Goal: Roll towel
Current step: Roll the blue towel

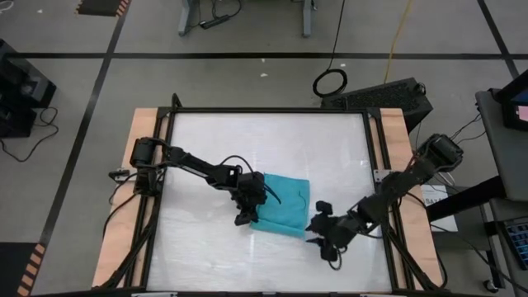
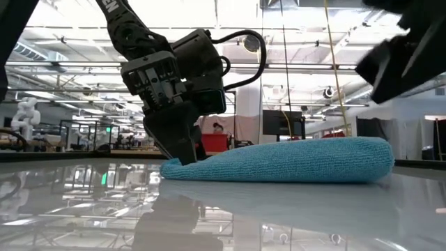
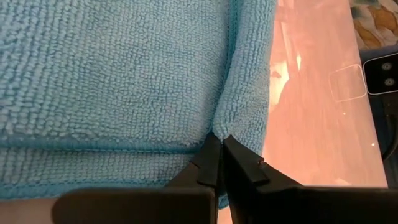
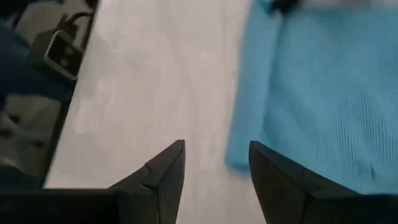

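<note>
- White tabletop [image 1: 206, 148]: bare apart from the cloth; wooden side rails at 3 and 9 o'clock.
- Towel [image 1: 282, 206]: lay a little past table centre toward 5 o'clock, teal, folded into a low pad, not yet rolled; in the low view sat flat with a rounded bulge at its far end.
- Left gripper [image 1: 247, 216]: at the towel's 9 o'clock edge, near the corner facing 7 o'clock; fingers pinched together on the hem, a fold of cloth caught between the tips in the left wrist view.
- Right gripper [image 1: 318, 235]: just off the towel's 4 o'clock corner, above bare table; fingers apart, nothing between them, cloth edge just beside one fingertip in the right wrist view.
- Step judged: start of the roll, edge seized on one side only.
- Next move judged to call for: right fingers closing on the 6 o'clock edge farther along, then both lifting and turning it over toward 12 o'clock, evenly, to avoid a skewed roll.
</note>
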Motion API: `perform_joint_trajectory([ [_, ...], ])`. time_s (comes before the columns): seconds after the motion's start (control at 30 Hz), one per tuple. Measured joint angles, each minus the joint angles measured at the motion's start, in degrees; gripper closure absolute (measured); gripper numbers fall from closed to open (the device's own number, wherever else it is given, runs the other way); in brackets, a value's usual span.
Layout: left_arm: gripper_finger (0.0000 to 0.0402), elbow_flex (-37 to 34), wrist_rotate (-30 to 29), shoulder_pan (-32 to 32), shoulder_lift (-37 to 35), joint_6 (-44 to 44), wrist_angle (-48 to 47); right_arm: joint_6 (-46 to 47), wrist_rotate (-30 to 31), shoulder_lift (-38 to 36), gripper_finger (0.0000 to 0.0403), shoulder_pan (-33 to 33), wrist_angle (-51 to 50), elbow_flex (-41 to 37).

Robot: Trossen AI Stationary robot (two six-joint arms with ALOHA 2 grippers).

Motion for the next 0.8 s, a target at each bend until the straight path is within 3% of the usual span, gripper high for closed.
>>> perform_joint_trajectory([
  [0.13, 0.0386, 0.0, -0.2, 0.0, 0.0, -0.8, 0.0, -10.2, 0.8, 3.2, 0.0234, 0.6, 4.9, 0.3],
  [0.4, 0.0386, 0.0, -0.5, 0.0, 0.0, -1.3, -0.1, -20.1, 1.0, 10.9, 0.0234, -1.4, 4.8, 4.1],
  [0.6, 0.0386, 0.0, -0.6, 0.1, 0.0, -1.3, -0.6, -21.0, 1.0, 15.1, 0.0234, -3.6, 3.9, 4.7],
  [0.8, 0.0386, 0.0, -0.6, 0.1, 0.0, -1.3, -0.9, -15.9, 1.0, 17.5, 0.0234, -4.2, 1.1, 4.9],
])
